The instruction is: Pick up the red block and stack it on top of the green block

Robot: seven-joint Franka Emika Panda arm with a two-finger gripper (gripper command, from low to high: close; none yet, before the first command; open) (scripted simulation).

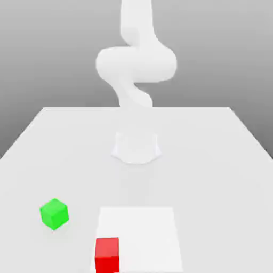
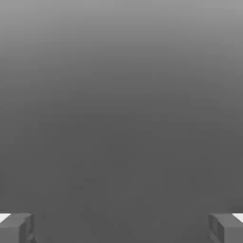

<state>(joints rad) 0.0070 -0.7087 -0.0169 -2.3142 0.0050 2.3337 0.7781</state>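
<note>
Red block (image 1: 107, 255) is nearest the camera, at the front edge of the exterior view, sitting flat on the tabletop (image 1: 213, 154). It overlaps the front corner of a brighter white square patch (image 1: 144, 234) on the surface, on the patch's side toward the exterior view's left.

Green block (image 1: 54, 214) is near the red block, behind it and toward the exterior view's left, off the patch, turned corner-on to the camera. The two blocks are apart, not touching.

Tabletop is plain white, matte, with its far edge behind the arm base. Room is a flat grey backdrop, no walls or fixtures to make out.

Arm (image 1: 136, 61) is white, rising from a round base (image 1: 136, 147) well behind the red block, near the middle of the tabletop.

Tool (image 2: 121, 228): in the hand view the two grey fingertips (image 2: 16, 228) stand at opposite edges, spread as wide as they go. Nothing between them, nothing held, nothing touched. Only grey gradient ahead of them.
</note>
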